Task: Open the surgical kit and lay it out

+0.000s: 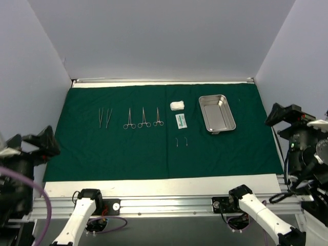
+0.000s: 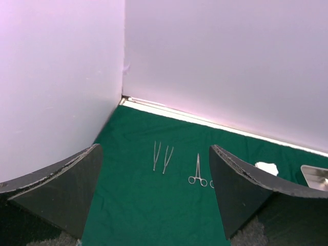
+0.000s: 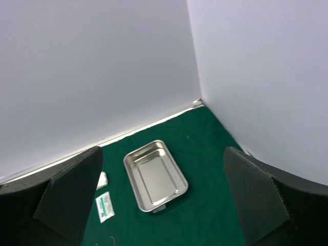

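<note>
Drape of dark green cloth lies spread flat over the table, with the kit set out across its far half. Clock directions below are from above, with the cloth's middle as the dial's centre.

- Two tweezers lie side by side out toward 9–10 o'clock.
- Three scissor-like instruments lie in a row at their 3 o'clock, apart from one another, ring handles toward the near edge.
- A white gauze wad sits at 12 o'clock, with the small white-green packet just at its 6 o'clock.
- The shiny steel tray rests upright at 2 o'clock, its bare floor showing.
- Two tiny curved silver pieces lie at the packet's 6 o'clock — too small to identify.

The left gripper hangs at the cloth's 9 o'clock edge, its jaws spread wide. The right gripper hangs at the 3 o'clock edge, its jaws likewise wide apart.
</note>
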